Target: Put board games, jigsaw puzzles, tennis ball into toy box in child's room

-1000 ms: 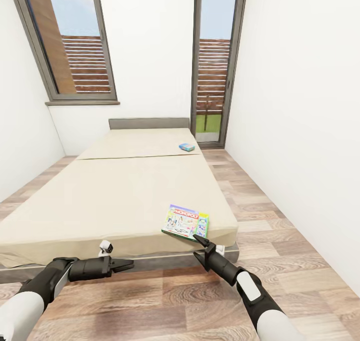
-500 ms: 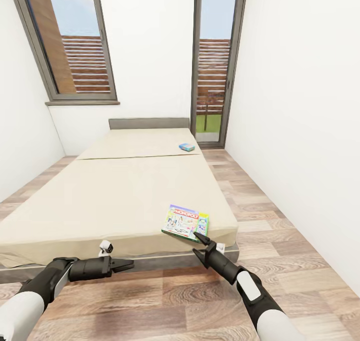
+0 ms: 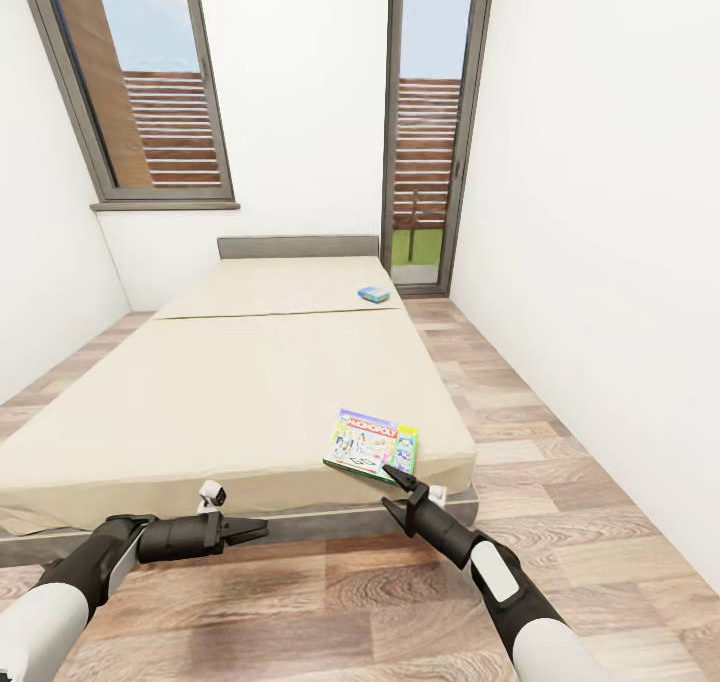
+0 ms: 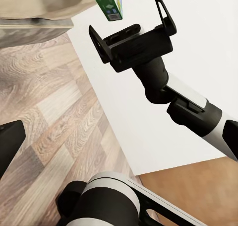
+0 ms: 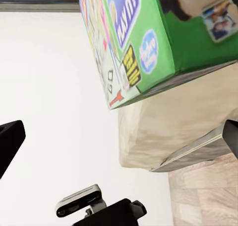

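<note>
R gripper (image 3: 392, 490), jaws spread w/ nothing btwn, is hovering just by green board game (image 3: 372, 444) overhanging bed (image 3: 200, 402) corner; L gripper (image 3: 250, 531) state unclear.

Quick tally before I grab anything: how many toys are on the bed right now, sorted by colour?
Green board game, at the bed's near right corner: 1
Blue board game, farther up by the right edge: 1
Total: 2
</note>
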You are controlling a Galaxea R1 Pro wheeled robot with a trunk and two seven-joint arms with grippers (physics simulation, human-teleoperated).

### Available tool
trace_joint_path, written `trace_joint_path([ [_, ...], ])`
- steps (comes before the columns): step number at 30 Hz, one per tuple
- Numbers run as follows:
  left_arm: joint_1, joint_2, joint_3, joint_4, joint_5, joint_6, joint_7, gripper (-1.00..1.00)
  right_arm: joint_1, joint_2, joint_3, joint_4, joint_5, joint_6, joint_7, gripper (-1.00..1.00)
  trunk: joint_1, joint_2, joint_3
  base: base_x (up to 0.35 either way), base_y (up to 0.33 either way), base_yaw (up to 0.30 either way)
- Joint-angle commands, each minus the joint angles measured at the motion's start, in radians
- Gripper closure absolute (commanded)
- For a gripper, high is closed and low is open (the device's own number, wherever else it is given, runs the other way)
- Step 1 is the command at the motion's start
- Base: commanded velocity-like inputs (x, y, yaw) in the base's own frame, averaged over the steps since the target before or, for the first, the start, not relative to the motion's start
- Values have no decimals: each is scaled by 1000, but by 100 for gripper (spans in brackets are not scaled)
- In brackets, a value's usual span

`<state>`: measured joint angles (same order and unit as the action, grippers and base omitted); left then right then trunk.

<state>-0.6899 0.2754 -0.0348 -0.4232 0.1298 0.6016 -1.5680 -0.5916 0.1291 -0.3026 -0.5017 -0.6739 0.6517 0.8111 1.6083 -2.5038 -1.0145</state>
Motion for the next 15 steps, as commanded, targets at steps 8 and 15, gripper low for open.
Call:
trace_joint_path([
  [8, 0, 1, -4, 0, 4, 10, -3, -100, -1, -1, -1, 0, -1, 7, 2, -100, 0, 0, -1, 0, -34, 0],
  [15, 0, 1, -4, 0, 4, 9, -3, -100, -1, -2, 0, 0, -1, 7, 2, -100, 0, 0, -1, 0, -142, 0],
])
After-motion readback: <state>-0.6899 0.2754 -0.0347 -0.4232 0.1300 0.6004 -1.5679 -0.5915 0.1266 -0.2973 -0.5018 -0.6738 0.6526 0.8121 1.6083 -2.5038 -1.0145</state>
